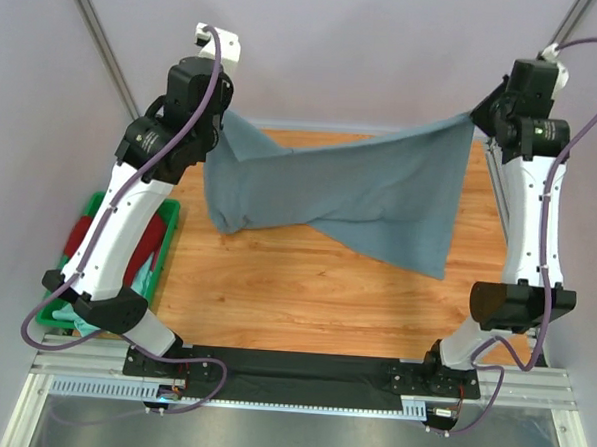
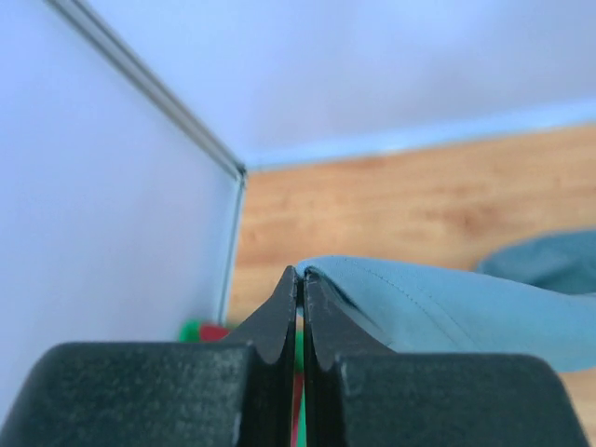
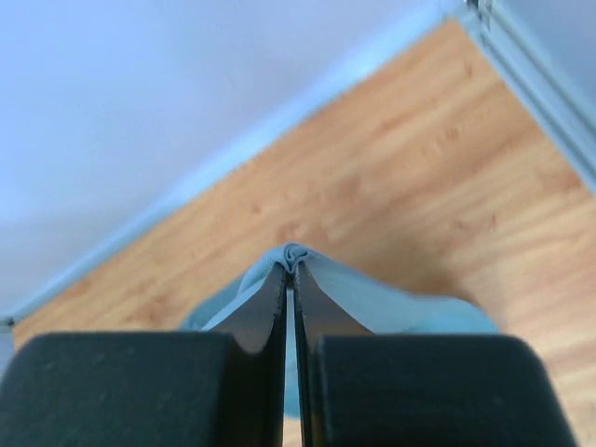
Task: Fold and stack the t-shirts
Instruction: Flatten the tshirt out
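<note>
Both my arms reach high. Left claw (image 2: pixel 300 284) and right claw (image 3: pixel 291 273) each clamp the grey-blue t-shirt (image 1: pixel 350 191) aloft.

Sagging folds of grey-blue t-shirt (image 1: pixel 360 192) touch the wooden table (image 1: pixel 275 282).

Soft cloth, grained wood, hard plastic and metal.
The grey-blue t-shirt (image 1: pixel 350 196) is soft, matt cloth with a stitched hem. It hangs over a table (image 1: pixel 275 282) of smooth, warm wood grain with a faint sheen. The left gripper (image 2: pixel 300 275) and right gripper (image 3: pixel 289 272) are matt black plastic, finely grained. The arm shells (image 1: pixel 524 215) are smooth, glossy white plastic with matt black joints. On the left, a green bin (image 1: pixel 169 217) of shiny plastic holds dull dark red cloth (image 1: pixel 77 237). The near rail (image 1: pixel 299 396) is pale brushed metal.
</note>
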Action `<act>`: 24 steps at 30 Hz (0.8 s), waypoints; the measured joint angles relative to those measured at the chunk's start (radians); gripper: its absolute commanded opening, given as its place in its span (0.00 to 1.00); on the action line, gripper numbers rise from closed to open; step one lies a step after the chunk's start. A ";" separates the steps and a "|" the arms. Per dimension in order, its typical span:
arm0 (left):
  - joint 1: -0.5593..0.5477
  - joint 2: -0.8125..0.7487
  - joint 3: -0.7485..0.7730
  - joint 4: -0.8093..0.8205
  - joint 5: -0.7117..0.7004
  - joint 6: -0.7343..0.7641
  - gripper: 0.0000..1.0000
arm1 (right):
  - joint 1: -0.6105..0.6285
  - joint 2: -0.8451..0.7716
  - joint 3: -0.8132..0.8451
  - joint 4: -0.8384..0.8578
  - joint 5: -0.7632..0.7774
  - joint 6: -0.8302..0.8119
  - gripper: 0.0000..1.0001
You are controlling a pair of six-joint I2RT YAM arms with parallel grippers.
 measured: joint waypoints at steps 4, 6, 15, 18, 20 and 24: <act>-0.001 -0.002 0.002 0.245 0.006 0.166 0.00 | 0.000 0.064 0.246 -0.033 0.023 -0.040 0.00; -0.001 -0.014 0.002 0.332 0.045 0.229 0.00 | -0.002 0.061 0.304 -0.042 0.027 -0.058 0.00; -0.002 -0.233 -0.005 0.510 0.273 0.364 0.00 | -0.005 -0.233 0.068 -0.029 0.010 -0.074 0.00; -0.002 -0.348 -0.006 0.529 0.354 0.364 0.00 | -0.005 -0.386 -0.032 -0.014 -0.026 -0.057 0.00; -0.002 -0.427 -0.006 0.536 0.412 0.354 0.00 | -0.005 -0.483 -0.080 -0.006 -0.054 -0.043 0.00; -0.002 -0.567 -0.020 0.540 0.510 0.311 0.00 | -0.005 -0.639 -0.115 0.025 -0.119 -0.005 0.00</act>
